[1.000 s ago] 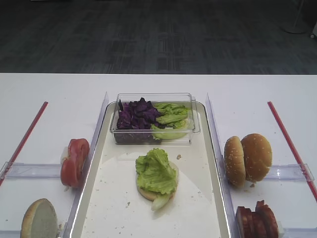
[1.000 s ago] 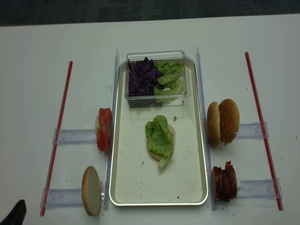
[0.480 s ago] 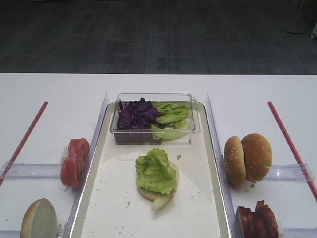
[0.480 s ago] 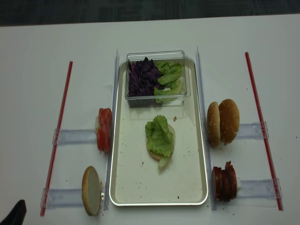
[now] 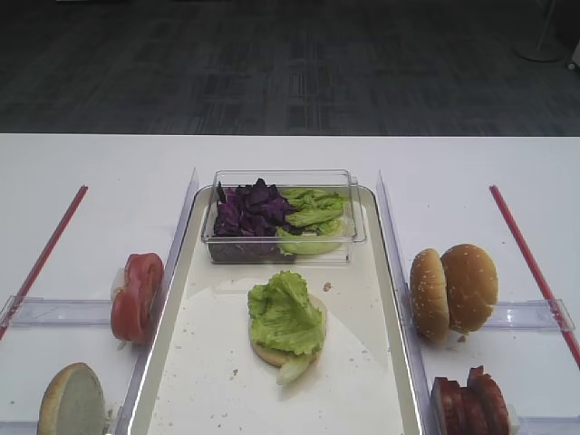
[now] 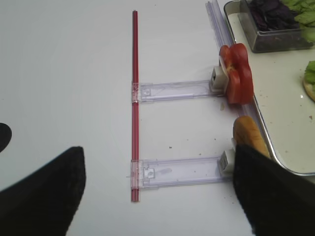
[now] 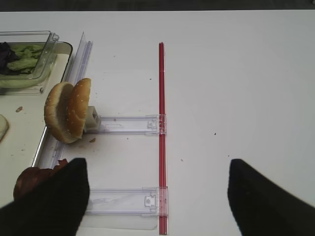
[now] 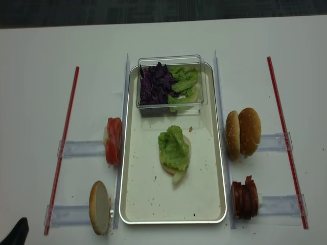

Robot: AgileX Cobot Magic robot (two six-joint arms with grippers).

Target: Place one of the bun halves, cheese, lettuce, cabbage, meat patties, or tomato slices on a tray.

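Comparing with a second ago, nothing on the desk [image 8: 41,46] has shifted. Both arms hover low over its near edge: the left gripper [image 6: 155,196] and right gripper [image 7: 157,196] both spread wide, empty. Farther in, on the tray [image 8: 212,212], lettuce [image 8: 173,148] covers a bun half [image 8: 181,153].

2 overheads, 2 wrists; shared tray [image 8: 219,168]
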